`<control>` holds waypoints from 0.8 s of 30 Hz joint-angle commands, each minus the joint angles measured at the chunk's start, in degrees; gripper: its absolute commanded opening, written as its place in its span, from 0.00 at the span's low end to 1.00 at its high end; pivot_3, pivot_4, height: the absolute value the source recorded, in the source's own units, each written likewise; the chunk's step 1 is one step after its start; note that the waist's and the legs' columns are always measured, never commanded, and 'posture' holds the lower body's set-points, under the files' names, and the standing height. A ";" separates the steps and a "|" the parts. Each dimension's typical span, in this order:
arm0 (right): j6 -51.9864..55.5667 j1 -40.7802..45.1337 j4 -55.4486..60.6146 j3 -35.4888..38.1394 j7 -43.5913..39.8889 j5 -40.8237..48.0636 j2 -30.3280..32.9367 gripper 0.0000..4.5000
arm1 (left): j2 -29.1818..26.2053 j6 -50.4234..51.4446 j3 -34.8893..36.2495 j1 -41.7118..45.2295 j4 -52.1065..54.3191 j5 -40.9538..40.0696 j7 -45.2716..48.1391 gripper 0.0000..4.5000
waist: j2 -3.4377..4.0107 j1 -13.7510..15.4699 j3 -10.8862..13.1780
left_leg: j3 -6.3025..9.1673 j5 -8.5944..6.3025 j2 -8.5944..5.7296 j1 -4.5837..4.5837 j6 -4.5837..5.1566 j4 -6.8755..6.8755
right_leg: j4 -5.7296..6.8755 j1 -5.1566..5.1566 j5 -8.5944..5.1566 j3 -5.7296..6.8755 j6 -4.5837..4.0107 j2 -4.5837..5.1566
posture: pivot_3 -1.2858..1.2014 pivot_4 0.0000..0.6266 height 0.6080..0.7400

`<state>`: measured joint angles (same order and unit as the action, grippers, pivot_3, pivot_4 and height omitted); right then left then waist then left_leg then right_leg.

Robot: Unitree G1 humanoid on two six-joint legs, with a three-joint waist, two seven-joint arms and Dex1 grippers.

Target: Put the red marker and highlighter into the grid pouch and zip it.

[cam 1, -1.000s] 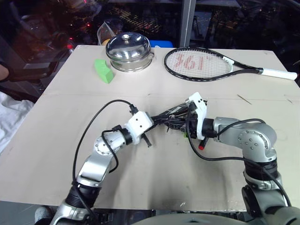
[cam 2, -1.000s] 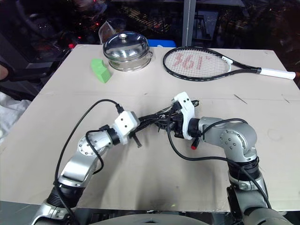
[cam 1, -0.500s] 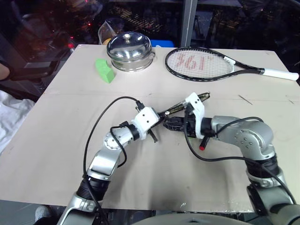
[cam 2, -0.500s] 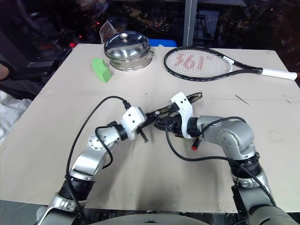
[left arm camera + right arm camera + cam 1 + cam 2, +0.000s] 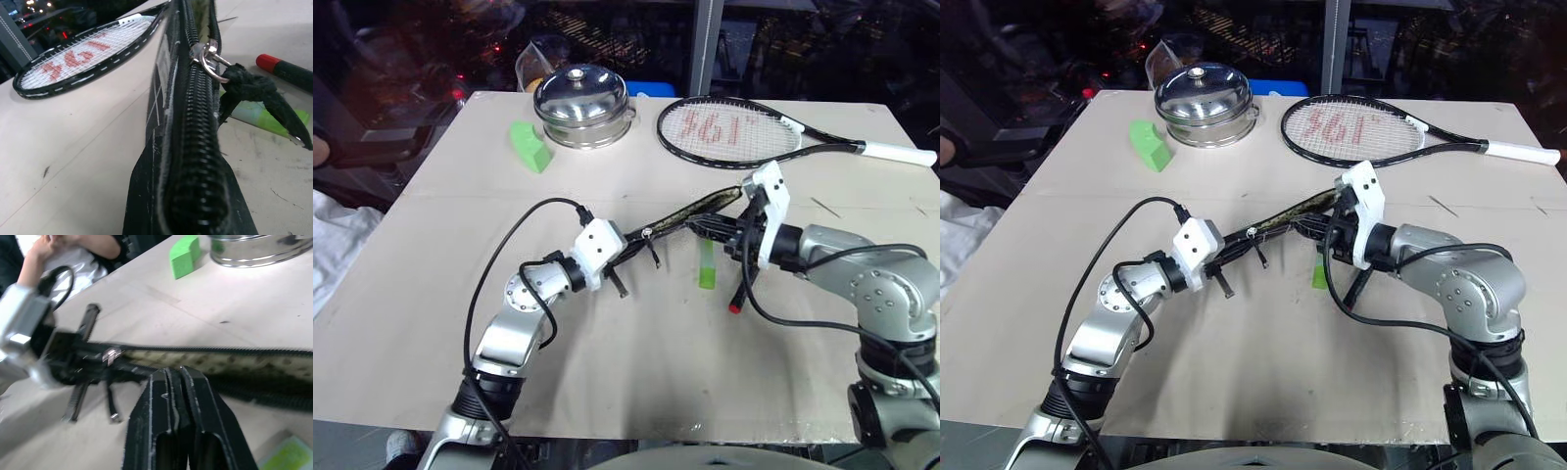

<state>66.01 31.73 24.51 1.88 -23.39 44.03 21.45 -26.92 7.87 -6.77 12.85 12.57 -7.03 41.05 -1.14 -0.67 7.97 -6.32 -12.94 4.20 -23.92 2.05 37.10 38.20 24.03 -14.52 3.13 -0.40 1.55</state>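
Left gripper (image 5: 625,257) clamped on one end of the flat black fabric grid pouch (image 5: 690,211) with white grid lines, holding it off the beige table top (image 5: 431,284). Right gripper (image 5: 717,227) with its two black fingers pressed together and nothing between them, close beside the far stretch of the pouch, about at the level of its zipper line. Pouch stretched edge-up between the two grippers, rising from the left gripper toward the black-framed tennis racket (image 5: 729,132) with red-marked strings; zipper run shut near the left gripper and parted beyond the silver slider (image 5: 208,53), where tan lining shows; black cord pull (image 5: 264,100) hanging from the slider. Short stubby lime-green highlighter (image 5: 707,262) flat on the table just beneath the pouch, outside it. Slim black-barrelled red marker (image 5: 740,291) with red tip on the table just beside the highlighter, under the right wrist, also outside the pouch. Well apart at the far side of the table: chunky green wedge-shaped block (image 5: 530,147) and round steel lidded pot (image 5: 582,108) next to the racket head.
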 commanded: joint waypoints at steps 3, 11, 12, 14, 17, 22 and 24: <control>-2.46 4.57 -6.77 -6.97 1.11 -7.59 0.71 0.01 | -0.39 -2.03 0.39 -0.44 3.92 -0.73 0.33 0.00 | 0.02 -0.05 0.01 | -0.01 0.00 0.00 0.00 0.00 -0.01 | 0.00 0.00 0.02 0.00 -0.04 0.00 | 0.52 0.24 1.00; -43.55 9.51 -11.83 -37.35 -10.47 -43.05 12.79 0.01 | -2.18 -2.76 1.06 -1.32 3.59 0.54 -0.05 0.00 | 0.11 -0.30 0.19 | -0.07 0.00 0.00 -0.04 0.00 -0.08 | -0.15 0.08 -0.05 -0.02 0.10 -0.01 | 0.52 0.24 1.00; -48.12 10.84 -13.49 -39.67 -12.19 -46.79 13.72 0.01 | -2.65 -2.80 1.22 -1.22 3.25 0.80 -0.10 0.00 | 0.11 -0.31 0.20 | -0.10 0.00 0.00 -0.04 0.00 -0.10 | -0.15 0.11 -0.06 -0.06 0.12 -0.04 | 0.52 0.24 1.00; -53.89 12.53 -16.50 -40.69 -15.29 -49.47 13.60 0.01 | -3.47 -2.93 1.50 -1.03 2.62 1.14 -0.21 0.00 | 0.08 -0.19 0.23 | -0.09 0.00 0.02 -0.04 0.00 -0.11 | -0.14 0.13 -0.06 -0.05 0.13 -0.09 | 0.52 0.24 1.00; -60.85 14.25 -20.22 -41.46 -17.68 -53.95 12.87 0.24 | -4.46 -2.73 1.76 -0.79 2.26 1.27 -0.09 0.00 | 0.03 -0.08 0.28 | -0.14 0.01 0.05 -0.04 -0.01 -0.11 | -0.14 0.13 -0.05 -0.06 0.10 -0.07 | 0.52 0.24 1.00; -65.63 14.30 -23.67 -39.67 -18.81 -58.35 11.56 0.74 | -5.62 -2.68 2.37 -1.13 2.12 0.90 0.07 0.00 | -0.03 -0.02 0.34 | -0.20 0.01 0.04 -0.04 -0.01 -0.09 | -0.13 0.13 0.06 -0.07 -0.08 0.00 | 0.52 0.24 1.00; -64.57 13.31 -23.17 -37.06 -19.46 -57.34 11.43 0.99 | -6.17 -2.77 3.06 -1.59 1.49 0.95 -0.19 0.00 | -0.03 -0.02 0.34 | -0.21 0.02 0.04 -0.04 -0.03 -0.09 | -0.13 0.13 0.08 -0.06 -0.11 0.00 | 0.52 0.24 1.00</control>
<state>1.66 45.34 0.13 -38.97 -42.27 -13.54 32.71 -32.34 6.15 -5.77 11.39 13.05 -5.77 41.07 -1.17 -0.69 8.30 -6.53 -12.92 4.24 -23.95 2.02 37.01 38.08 24.16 -14.45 3.06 -0.51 1.55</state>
